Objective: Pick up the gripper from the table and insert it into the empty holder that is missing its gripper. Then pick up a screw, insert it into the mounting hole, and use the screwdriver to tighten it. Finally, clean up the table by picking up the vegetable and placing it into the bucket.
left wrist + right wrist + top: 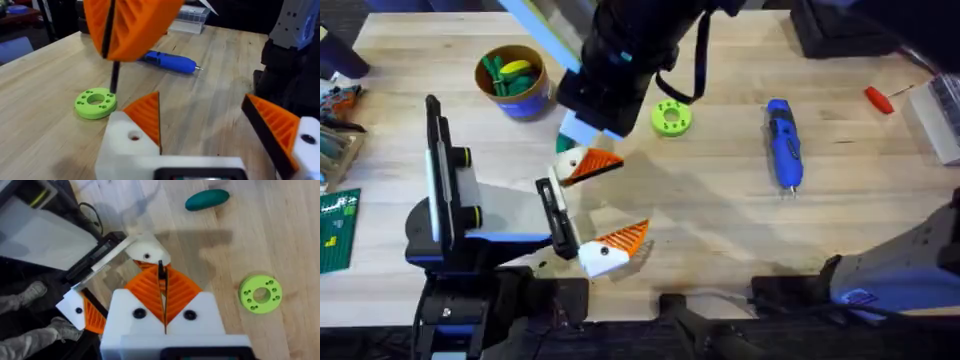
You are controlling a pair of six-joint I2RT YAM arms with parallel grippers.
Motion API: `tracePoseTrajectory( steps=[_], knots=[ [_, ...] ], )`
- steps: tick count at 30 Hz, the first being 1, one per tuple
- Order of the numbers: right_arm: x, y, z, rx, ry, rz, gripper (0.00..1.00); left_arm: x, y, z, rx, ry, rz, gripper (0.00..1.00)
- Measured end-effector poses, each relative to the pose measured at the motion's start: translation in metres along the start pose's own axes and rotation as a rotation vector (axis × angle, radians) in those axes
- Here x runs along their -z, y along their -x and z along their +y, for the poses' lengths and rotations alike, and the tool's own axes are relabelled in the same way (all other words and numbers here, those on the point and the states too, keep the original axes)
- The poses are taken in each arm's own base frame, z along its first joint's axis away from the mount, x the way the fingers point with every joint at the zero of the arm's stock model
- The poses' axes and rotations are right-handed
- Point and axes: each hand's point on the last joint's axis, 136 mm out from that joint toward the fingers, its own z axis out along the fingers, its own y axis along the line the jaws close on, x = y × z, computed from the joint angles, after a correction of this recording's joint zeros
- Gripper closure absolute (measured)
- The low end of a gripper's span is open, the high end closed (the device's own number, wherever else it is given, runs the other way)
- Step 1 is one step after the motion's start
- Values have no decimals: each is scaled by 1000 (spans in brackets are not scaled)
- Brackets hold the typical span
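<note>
Gripper: the gripper is seated in the holder, the white finger mount on the left arm; the pair sits just to the near-left of the lime-green disc.
Mounting hole: it faces up on the holder, open, with no screw in it yet.
Screw: a thin black pin, probably the screw, though its tip is hard to make out, hangs just above the holder, on the disc's left side.
Right gripper: the right gripper has its orange pads pressed together on that pin.
Left gripper: the left gripper has its fingers spread wide, with nothing between them.
Vegetable: the vegetable lies on the table left of the disc, just beyond the holder.
Bucket: the bucket stands farther left of the disc, with green and yellow pieces already inside.
Screwdriver: the screwdriver lies well right of the disc, untouched.
Red-handled tool: the red-handled tool lies far right of the disc.
Risk, miss: the pin is slim and the hole small, so a slightly tilted grip could set it on the rim instead.
Risk, drop: letting go before it seats would let it roll across the wood.
Risk, nudge: pressing down off-centre could shift the seated finger.
Count: four orange fingers, one pin, one screwdriver, one vegetable, one bucket, one disc, one red tool.
</note>
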Motion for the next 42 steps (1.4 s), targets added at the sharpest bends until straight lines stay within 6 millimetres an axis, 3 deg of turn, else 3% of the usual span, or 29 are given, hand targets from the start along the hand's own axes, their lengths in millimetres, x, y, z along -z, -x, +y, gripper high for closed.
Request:
tracePoseTrajectory(
  steps=[10,16,21,33,42],
  knots=[
    [-2,2,14,63,17,3,995,0,0,0,0,0,0,15],
    [4,-13,14,57,1,83,995,0,0,0,0,0,0,15],
    [7,2,13,67,-10,66,995,0,0,0,0,0,0,15],
    [-12,-6,11,83,-34,151,995,0,0,0,0,0,0,16],
    [-14,-6,14,98,-40,157,995,0,0,0,0,0,0,15]
  ],
)
